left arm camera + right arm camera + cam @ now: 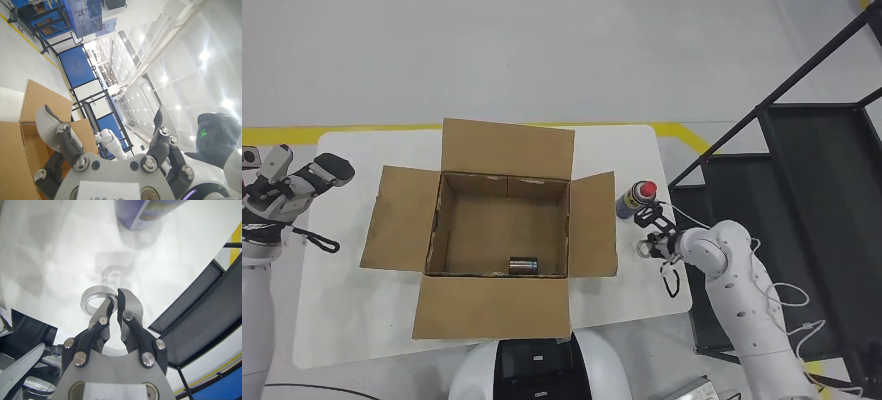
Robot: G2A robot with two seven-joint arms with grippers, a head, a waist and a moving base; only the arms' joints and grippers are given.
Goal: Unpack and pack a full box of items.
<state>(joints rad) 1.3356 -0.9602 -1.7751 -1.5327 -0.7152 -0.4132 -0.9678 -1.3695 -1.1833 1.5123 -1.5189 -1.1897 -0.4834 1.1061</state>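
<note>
One cardboard box [508,148], open, four flaps spread, at the middle of the desk [622,150]. Inside, against the near wall: one small metal cylinder [523,265], apparently on its side; rest of the floor bare.

One spray can [636,199], red cap, upright near the right edge of the desk, just beside the right flap.

One metal ring [98,291], pinched by its rim in the right gripper [115,300], over the desk near the right edge, close to the can.

Left gripper [102,113]: at the left edge of the desk, fingers spread wide, nothing held.

Step in hand, by judgement: unpacking, likely near its end, ring due for setting down. Next move calls for lowering the ring flat beside the can without knocking it, letting go, then reaching into the box for the cylinder.
</note>
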